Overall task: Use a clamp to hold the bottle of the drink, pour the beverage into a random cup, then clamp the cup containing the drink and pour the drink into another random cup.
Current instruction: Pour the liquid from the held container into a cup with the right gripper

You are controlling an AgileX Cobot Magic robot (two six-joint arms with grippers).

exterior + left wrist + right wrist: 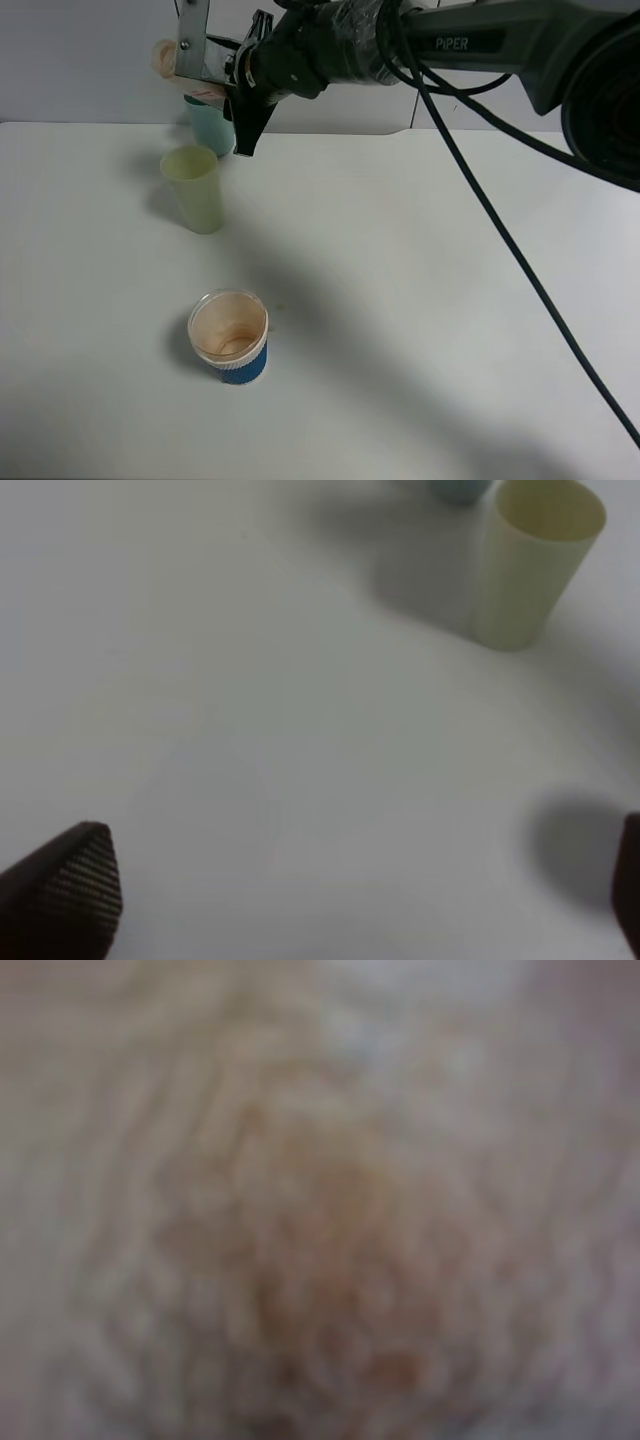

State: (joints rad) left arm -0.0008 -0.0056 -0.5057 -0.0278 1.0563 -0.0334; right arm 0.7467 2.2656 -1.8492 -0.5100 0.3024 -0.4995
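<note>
The arm (480, 40) lettered "PiPER" has its right gripper (228, 95) clamping the bottle (186, 58) far left, while the left gripper (350, 890) gapes wide.

The right arm (500, 40) carries the white lettering "PiPER" on its dark casing.
</note>
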